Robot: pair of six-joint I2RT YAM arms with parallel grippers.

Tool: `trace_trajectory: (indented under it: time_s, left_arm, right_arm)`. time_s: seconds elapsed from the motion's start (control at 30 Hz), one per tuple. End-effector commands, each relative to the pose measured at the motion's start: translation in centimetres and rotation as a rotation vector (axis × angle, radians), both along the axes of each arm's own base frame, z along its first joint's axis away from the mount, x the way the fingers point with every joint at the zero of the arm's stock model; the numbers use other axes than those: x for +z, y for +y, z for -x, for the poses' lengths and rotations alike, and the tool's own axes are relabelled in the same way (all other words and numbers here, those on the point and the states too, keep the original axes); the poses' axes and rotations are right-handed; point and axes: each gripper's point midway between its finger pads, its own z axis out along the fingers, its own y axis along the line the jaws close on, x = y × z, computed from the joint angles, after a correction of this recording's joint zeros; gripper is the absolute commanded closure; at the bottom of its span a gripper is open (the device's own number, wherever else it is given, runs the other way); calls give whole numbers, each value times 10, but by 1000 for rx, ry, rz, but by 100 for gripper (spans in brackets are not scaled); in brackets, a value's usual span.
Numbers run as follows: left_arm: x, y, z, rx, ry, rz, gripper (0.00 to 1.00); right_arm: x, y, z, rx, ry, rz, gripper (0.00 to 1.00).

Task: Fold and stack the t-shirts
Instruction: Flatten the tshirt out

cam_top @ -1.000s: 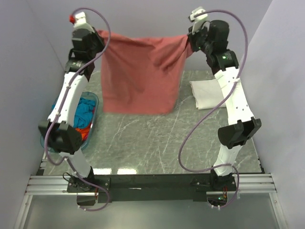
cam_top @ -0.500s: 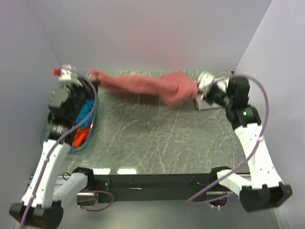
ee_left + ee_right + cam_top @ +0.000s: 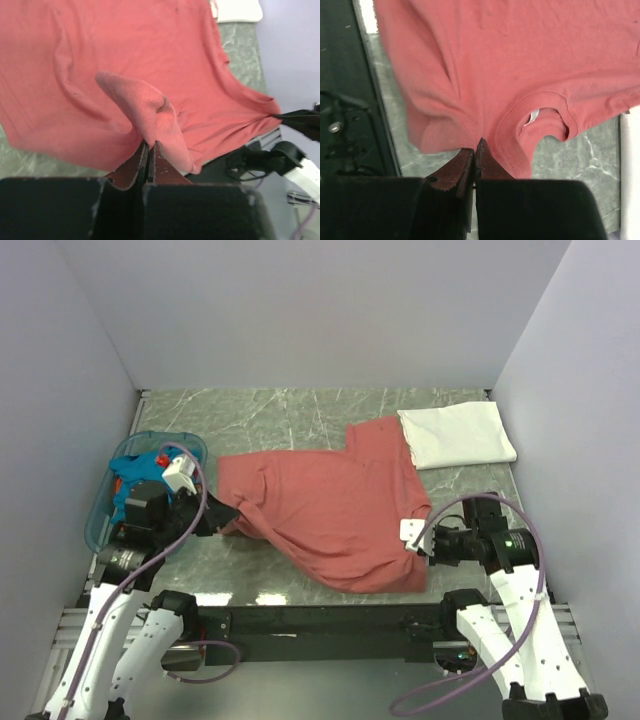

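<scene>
Cloth is the whole concern here: the dusty-red t-shirt [image 3: 330, 515] lies spread over the middle of the tabletop [image 3: 300, 415], reaching to its near edge, so that it presents a flat sheet for folding. The left gripper [image 3: 150, 148] has its jaws pressed together on a raised hump of the shirt's left end; which part of the garment that is, I cannot tell. The right gripper [image 3: 476, 147] pinches the edge just beside the collar [image 3: 506, 120], where the small white neck label [image 3: 534, 116] shows. Holding two well-apart points leaves the fabric slack between them; wrinkles remain and the shirt lies askew, one corner just beside the white t-shirt [image 3: 455, 435]. That one lies folded in the far right corner, likely the base of the stack. A teal-blue t-shirt [image 3: 125, 485] waits bunched in the translucent blue basket [image 3: 190, 443] at the left edge. Folding itself seems not yet begun.
</scene>
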Motion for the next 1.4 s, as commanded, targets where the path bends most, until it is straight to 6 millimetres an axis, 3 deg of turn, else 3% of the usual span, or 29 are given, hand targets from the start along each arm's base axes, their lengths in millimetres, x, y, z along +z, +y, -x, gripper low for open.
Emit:
trace_trajectory:
  time_s: [0.0, 0.07, 0.1, 0.13, 0.17, 0.2, 0.23, 0.33, 0.37, 0.4, 0.43, 0.47, 0.53, 0.57, 0.63, 0.67, 0.7, 0.73, 0.77, 0.8, 0.83, 0.9, 0.97, 1.07, 1.17, 1.37]
  left_arm:
    - [31, 3, 21, 13, 18, 23, 100]
    - [28, 8, 34, 40, 53, 28, 100]
    - [25, 9, 39, 50, 68, 29, 100]
    - [25, 10, 46, 53, 67, 35, 99]
    - [22, 10, 51, 50, 84, 39, 98]
    - [15, 9, 59, 38, 121, 45, 91]
    - [15, 9, 65, 29, 122, 51, 73]
    - [27, 13, 77, 37, 85, 51, 49]
    - [35, 16, 78, 44, 53, 40, 35]
    - [56, 20, 81, 54, -13, 35, 30]
    - [65, 27, 78, 89, -48, 14, 22]
    - [73, 30, 76, 96, -90, -3, 19]
    - [93, 33, 63, 120, -174, -8, 17]
    - [94, 32, 56, 121, -187, -12, 17]
    - [81, 27, 32, 117, -160, -23, 18]
    - [89, 25, 14, 126, -211, -12, 18]
    - [78, 22, 0, 124, -202, -14, 18]
    - [67, 18, -20, 121, -171, -26, 17]
    - [68, 18, -41, 142, -206, -36, 17]
    - [59, 19, -55, 156, -182, -61, 18]
    - [35, 18, -76, 158, -98, -102, 20]
    - [10, 21, -105, 176, -22, -175, 22]
    - [-1, 18, -115, 160, 0, -195, 24]
    - [-13, 22, -123, 162, 0, -233, 24]
    - [-15, 35, -125, 196, -28, -303, 23]
    - [-37, 44, -122, 204, -12, -359, 20]
  right_arm:
    - [11, -1, 17, 52, -5, 14, 98]
    - [11, -1, 21, 62, 5, 14, 98]
    - [10, -2, 22, 63, 9, 18, 93]
    - [9, -4, 22, 60, 8, 32, 83]
    - [6, -6, 23, 60, 15, 45, 66]
    - [6, -8, 23, 56, 14, 57, 48]
    - [6, -9, 23, 56, 13, 63, 44]
    - [19, -17, 15, 27, -34, 102, 41]
    - [30, -17, 10, 18, -69, 101, 40]
    - [34, -18, 6, 5, -79, 100, 39]
    - [38, -18, 1, -34, -80, 83, 39]
    - [50, -16, -20, -76, -155, 57, 39]
    - [48, -14, -41, -212, -129, -8, 35]
    - [59, -11, -68, -268, -194, -58, 33]
    - [44, -3, -91, -405, -55, -146, 32]
    - [45, 1, -107, -450, -36, -183, 32]
    - [23, 4, -119, -496, 83, -181, 36]
    - [23, 9, -127, -558, 151, -230, 39]
    - [20, 12, -137, -584, 186, -249, 41]
    - [2, 13, -144, -618, 269, -245, 44]
    - [3, 14, -152, -662, 297, -266, 45]
    - [-9, 1, -169, -742, 313, -257, 45]
    - [-16, -24, -185, -862, 275, -228, 45]
    - [-51, -61, -196, -1003, 304, -159, 45]
    - [-80, -76, -200, -1049, 361, -99, 46]
    - [-103, -76, -208, -1058, 447, -80, 47]
